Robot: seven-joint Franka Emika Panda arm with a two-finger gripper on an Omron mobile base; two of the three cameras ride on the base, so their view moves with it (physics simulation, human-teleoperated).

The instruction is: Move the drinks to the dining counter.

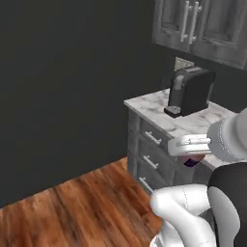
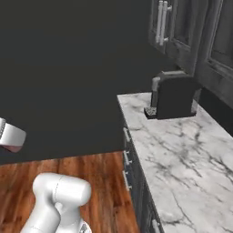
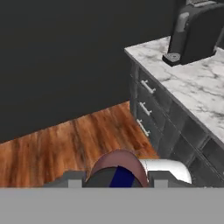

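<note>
A dark-purple drink container [image 3: 116, 168] with a rounded, reddish top sits between my two finger tips at the bottom of the hand view. My gripper [image 3: 117, 183] is shut on it and holds it in the air over the wooden floor. In the left base view a bit of this purple drink [image 1: 191, 163] peeks out under my white hand, in front of the grey drawers. The dining counter is out of view.
A narrow marble worktop [image 1: 193, 123] over grey drawers [image 1: 152, 159] stands to the right, with a black coffee machine [image 1: 189, 90] on it. Grey upper cabinets [image 1: 202, 24] hang above. A dark wall closes off the left and the floor [image 1: 72, 202] is wooden.
</note>
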